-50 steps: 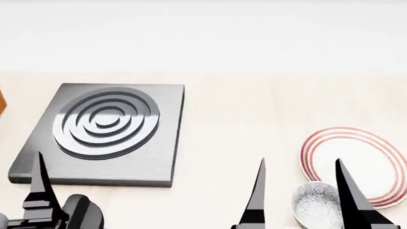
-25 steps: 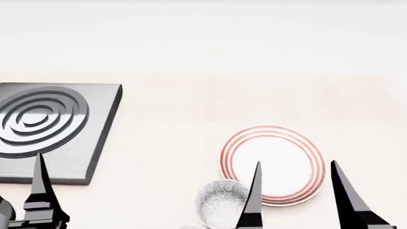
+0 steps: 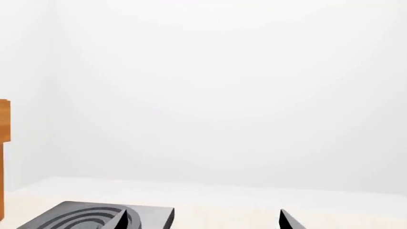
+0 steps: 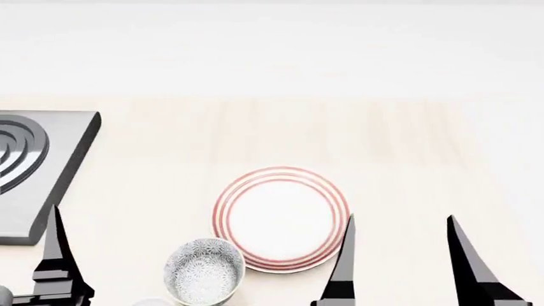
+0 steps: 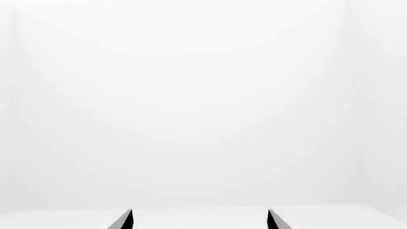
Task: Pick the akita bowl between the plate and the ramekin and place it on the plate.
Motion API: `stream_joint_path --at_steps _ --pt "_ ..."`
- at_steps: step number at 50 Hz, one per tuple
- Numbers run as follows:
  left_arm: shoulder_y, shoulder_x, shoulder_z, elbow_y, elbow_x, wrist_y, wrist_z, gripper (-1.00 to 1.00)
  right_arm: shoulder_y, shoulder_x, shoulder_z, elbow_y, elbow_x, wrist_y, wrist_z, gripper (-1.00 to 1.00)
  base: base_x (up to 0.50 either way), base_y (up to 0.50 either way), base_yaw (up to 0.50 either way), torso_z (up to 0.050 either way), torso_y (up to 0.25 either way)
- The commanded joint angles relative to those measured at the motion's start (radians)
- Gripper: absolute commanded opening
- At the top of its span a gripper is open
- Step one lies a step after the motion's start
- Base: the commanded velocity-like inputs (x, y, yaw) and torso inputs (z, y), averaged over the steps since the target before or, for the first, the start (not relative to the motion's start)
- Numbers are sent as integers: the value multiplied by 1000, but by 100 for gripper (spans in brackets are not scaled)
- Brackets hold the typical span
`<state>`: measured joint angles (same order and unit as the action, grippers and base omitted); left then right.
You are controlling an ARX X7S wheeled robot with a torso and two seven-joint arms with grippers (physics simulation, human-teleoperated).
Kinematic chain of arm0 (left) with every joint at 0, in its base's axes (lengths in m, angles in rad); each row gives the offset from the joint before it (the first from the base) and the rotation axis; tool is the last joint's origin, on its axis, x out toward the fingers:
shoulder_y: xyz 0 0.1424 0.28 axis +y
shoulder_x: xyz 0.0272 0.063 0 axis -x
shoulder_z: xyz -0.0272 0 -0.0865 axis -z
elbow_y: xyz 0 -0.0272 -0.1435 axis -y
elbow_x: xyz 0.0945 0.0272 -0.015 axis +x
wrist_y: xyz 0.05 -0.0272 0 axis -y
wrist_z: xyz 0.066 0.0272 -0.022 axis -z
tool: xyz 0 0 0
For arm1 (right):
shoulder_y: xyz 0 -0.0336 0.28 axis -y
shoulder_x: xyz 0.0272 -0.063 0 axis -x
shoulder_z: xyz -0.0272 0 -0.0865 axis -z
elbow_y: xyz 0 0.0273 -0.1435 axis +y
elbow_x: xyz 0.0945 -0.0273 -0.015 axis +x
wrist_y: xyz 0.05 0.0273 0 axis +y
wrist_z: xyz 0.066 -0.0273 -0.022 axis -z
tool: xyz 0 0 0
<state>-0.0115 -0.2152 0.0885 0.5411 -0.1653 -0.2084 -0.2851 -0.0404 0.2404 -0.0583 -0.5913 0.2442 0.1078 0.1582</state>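
Pale wooden counter (image 4: 408,153), bare plate (image 4: 281,219), empty akita bowl (image 4: 204,271) touching it, right claw (image 4: 399,261) wide, left claw (image 3: 202,220) wide

My head camera looks forward and down over the pale tabletop (image 4: 408,146), close above it, both arms' fingertips at the frame's lower edge. My left wrist camera faces level toward a blank white wall, catching the grey stove plate (image 3: 95,217), which the head view also shows (image 4: 34,172). The right wrist camera faces, probably, the same wall; little else is visible.
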Motion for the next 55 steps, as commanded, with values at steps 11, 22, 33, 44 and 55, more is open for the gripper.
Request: stream_joint_path --at_steps 11,22,33,44,55 --pt "2 3 -12 -17 -2 5 24 100 -7 -12 5 20 -22 -34 -4 100 20 0 0 0 0" --pt "3 -1 -8 -24 -6 11 18 100 -9 -3 4 20 -1 -33 -4 100 494 0 0 0 0" --pt "11 -10 -16 -28 -52 43 39 100 -2 -9 6 27 -24 -14 38 100 93 0 0 26 0" --pt "8 -20 -18 -23 -91 22 40 100 -2 1 -5 25 -19 -8 37 100 0 0 0 50 0" --pt "11 -33 -8 -24 -101 32 41 100 -3 9 -11 26 -21 -14 39 100 0 0 0 50 0"
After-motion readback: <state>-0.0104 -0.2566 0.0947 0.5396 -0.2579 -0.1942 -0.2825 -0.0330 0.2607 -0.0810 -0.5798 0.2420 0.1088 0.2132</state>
